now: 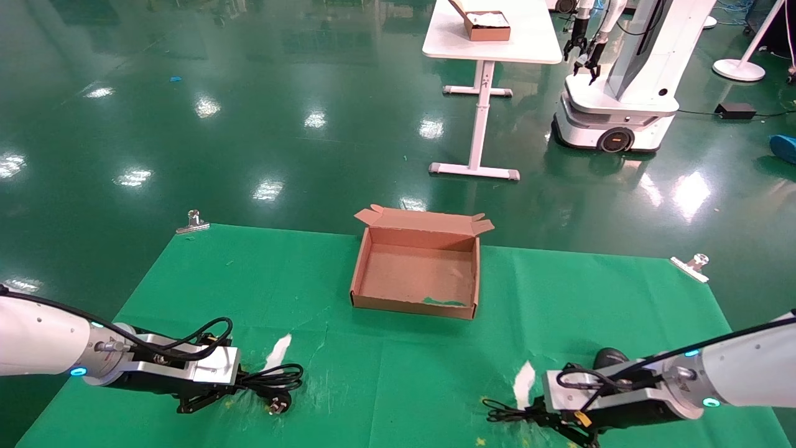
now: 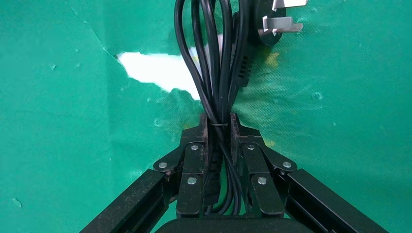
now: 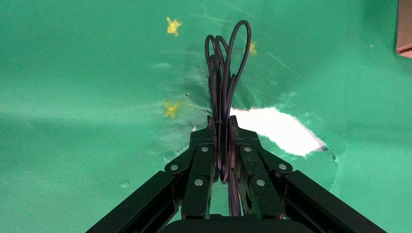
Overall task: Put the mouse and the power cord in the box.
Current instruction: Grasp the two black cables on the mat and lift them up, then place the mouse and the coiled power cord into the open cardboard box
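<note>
The open brown box (image 1: 368,274) sits mid-table on the green cloth, flaps along its far edge. At the front left my left gripper (image 1: 233,387) (image 2: 218,121) lies low on the cloth, shut on the bundled black power cord (image 1: 277,378) (image 2: 214,58). Its pronged plug (image 1: 278,407) (image 2: 274,22) rests just past the fingertips. Near the front right my right gripper (image 1: 541,415) (image 3: 221,124) is shut on the looped thin cable (image 1: 502,412) (image 3: 226,63) of the mouse. The black mouse (image 1: 609,358) lies behind that wrist, partly hidden.
White tears show in the cloth (image 1: 280,351) (image 1: 524,379). Metal clips (image 1: 194,222) (image 1: 693,264) pin the cloth's far corners. Beyond the table stand a white desk (image 1: 535,43) with a smaller brown box (image 1: 488,26) and another robot (image 1: 622,93). The box corner (image 3: 405,29) shows in the right wrist view.
</note>
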Robot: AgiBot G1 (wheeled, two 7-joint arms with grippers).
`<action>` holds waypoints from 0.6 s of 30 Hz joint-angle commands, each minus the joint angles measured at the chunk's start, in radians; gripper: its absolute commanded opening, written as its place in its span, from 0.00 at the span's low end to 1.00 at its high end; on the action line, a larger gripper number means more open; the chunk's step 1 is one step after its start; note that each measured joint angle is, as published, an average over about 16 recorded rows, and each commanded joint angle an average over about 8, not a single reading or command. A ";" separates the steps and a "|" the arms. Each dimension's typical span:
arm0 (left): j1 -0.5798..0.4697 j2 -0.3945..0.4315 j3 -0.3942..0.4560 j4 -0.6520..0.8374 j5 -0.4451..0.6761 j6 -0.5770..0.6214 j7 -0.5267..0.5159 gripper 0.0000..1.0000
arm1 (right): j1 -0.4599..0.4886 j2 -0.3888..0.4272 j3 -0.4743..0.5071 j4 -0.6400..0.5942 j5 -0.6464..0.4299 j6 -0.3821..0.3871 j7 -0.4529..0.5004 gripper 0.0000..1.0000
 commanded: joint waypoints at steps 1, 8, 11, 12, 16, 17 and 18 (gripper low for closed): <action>0.000 -0.003 -0.002 0.004 -0.004 0.002 -0.006 0.00 | -0.001 -0.001 0.001 -0.002 0.002 0.001 0.002 0.00; -0.088 -0.051 -0.086 0.058 -0.127 0.156 -0.109 0.00 | 0.062 0.125 0.096 0.034 0.135 -0.073 0.021 0.00; -0.127 -0.045 -0.132 0.083 -0.194 0.189 -0.174 0.00 | 0.109 0.157 0.123 0.076 0.170 -0.080 0.047 0.00; -0.139 -0.038 -0.146 0.090 -0.213 0.190 -0.195 0.00 | 0.124 0.159 0.129 0.090 0.178 -0.077 0.059 0.00; -0.192 0.014 -0.188 0.100 -0.274 0.146 -0.272 0.00 | 0.173 0.108 0.152 0.123 0.209 -0.038 0.108 0.00; -0.205 0.028 -0.195 0.100 -0.285 0.127 -0.288 0.00 | 0.181 0.085 0.156 0.122 0.215 -0.023 0.116 0.00; -0.218 0.042 -0.202 0.100 -0.295 0.107 -0.303 0.00 | 0.186 0.059 0.161 0.116 0.222 -0.005 0.123 0.00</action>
